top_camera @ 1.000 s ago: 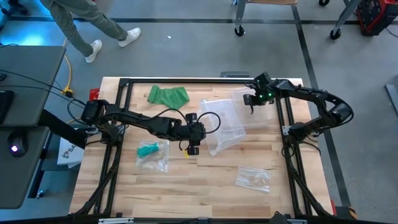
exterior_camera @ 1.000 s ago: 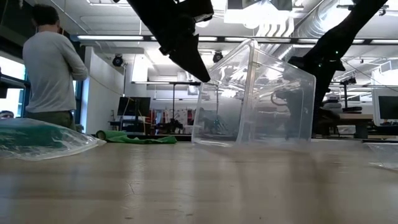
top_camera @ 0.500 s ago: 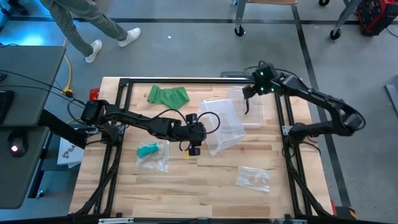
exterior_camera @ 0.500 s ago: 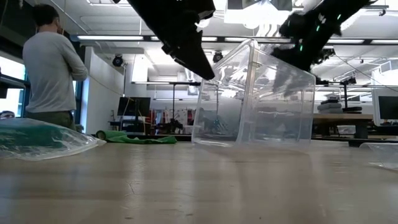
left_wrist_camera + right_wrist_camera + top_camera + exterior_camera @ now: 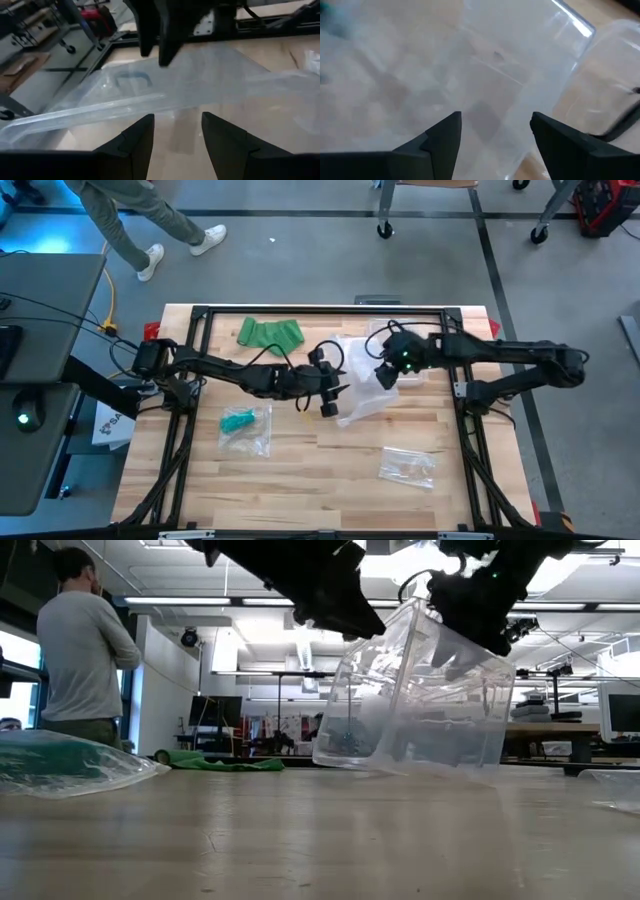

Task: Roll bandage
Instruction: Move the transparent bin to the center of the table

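Note:
A clear plastic box (image 5: 368, 392) stands tipped on the table's middle, its lower edge (image 5: 400, 768) on the wood. My left gripper (image 5: 333, 402) reaches in from the left and is at the box's raised left rim; the fingers stay a little apart. My right gripper (image 5: 385, 370) hangs open over the box, and its wrist view looks down through the clear plastic (image 5: 495, 65). I cannot tell whether it touches the box. A crumpled green bandage (image 5: 270, 333) lies at the far left. My left gripper has the box's raised rim (image 5: 150, 102) at its fingertips, reaching in from the table's left and slanting slightly down. The clear wall hides exactly how the fingers close on it. The box stays tilted, one edge on the table and the rim lifted.
The box's clear lid (image 5: 378, 333) lies at the far right. A plastic bag with a green roll (image 5: 243, 428) lies near the left, and another bag (image 5: 408, 466) lies near the front. A person (image 5: 85, 650) stands beyond the table's far left corner.
My right gripper has left the lid at the far right, risen, and swung left and nearer until it hangs over the box. My left gripper has tipped upward and shifted slightly right. The box has tilted further, rim higher, with its lower edge still on the table.

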`<action>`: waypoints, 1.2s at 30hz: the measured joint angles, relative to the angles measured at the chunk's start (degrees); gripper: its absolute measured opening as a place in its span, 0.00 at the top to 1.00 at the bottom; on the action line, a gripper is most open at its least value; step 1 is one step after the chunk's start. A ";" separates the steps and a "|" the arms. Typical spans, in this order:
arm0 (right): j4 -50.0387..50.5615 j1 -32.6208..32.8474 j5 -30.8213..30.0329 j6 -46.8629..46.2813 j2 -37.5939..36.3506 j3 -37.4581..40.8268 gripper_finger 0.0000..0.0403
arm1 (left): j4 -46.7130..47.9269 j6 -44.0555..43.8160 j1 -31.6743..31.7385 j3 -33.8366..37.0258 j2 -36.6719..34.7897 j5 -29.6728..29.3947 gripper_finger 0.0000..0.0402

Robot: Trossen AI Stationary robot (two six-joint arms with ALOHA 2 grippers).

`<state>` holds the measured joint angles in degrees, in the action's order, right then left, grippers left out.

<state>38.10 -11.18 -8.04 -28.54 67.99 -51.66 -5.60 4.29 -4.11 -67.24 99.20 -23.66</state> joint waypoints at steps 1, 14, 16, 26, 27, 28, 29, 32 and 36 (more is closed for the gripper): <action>0.10 0.62 -1.42 -0.45 0.85 -0.03 0.42 | -0.53 0.43 0.05 0.02 0.00 -0.07 0.60; -3.55 5.03 1.36 -4.89 8.46 0.22 0.42 | -6.47 4.86 0.36 -2.52 0.00 0.15 0.60; -2.97 5.99 -0.49 -6.18 8.24 0.27 0.42 | -5.79 4.94 0.36 -2.60 0.00 0.16 0.60; 2.56 14.27 -11.82 -7.54 5.46 0.09 0.42 | 22.73 0.00 -6.87 -11.79 -9.88 -1.53 0.62; 1.64 15.66 -12.45 -7.49 5.46 0.09 0.42 | 28.45 -2.17 -8.06 -13.21 -10.86 -1.63 0.62; 0.51 17.02 -13.19 -7.26 5.46 0.09 0.42 | 33.77 -4.83 -9.37 -14.50 -11.87 -1.78 0.63; -0.70 18.49 -13.77 -6.91 5.43 0.09 0.42 | 38.91 -7.72 -10.74 -15.65 -12.85 -1.88 0.64; -5.56 22.96 -15.60 -5.69 5.46 0.09 0.42 | 55.04 -19.64 -14.94 -18.77 -15.25 -3.24 0.67; -13.87 28.13 -19.87 -2.53 5.46 0.09 0.42 | 77.00 -42.11 -19.23 -21.38 -17.24 -3.63 0.72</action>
<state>24.22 16.95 -27.92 -31.07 73.45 -51.57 71.40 -37.81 -23.34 -88.63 81.96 -27.29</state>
